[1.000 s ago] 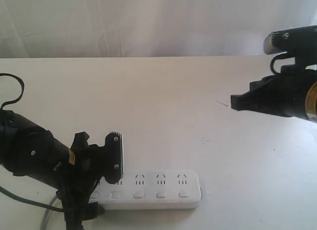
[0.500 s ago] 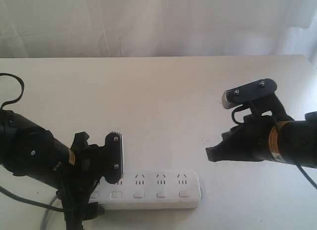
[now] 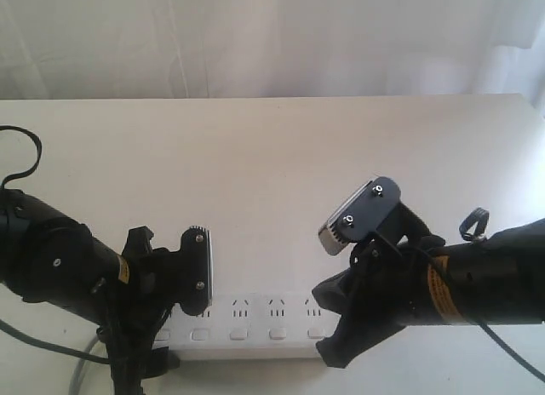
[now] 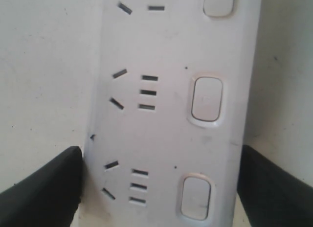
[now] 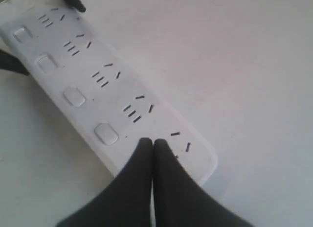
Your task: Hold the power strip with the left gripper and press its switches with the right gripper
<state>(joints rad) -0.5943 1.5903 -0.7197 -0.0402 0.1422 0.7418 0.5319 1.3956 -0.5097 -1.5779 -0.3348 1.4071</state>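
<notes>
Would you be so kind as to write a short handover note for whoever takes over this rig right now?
Left gripper: clamped across the power strip, a finger against each long side, at its left end in the exterior view. The strip lies flat on the table.
Right gripper: shut, its tips over the strip's other end. Four switches show in the right wrist view, and the end one is hidden under the gripper.
Done: strip held, right gripper positioned.
Left: contact cannot be told, so press each switch in turn.

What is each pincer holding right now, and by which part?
The left pincer grips the power strip across its width, fingers on both long edges, near one end. The right pincer is shut, holding nothing.
</notes>
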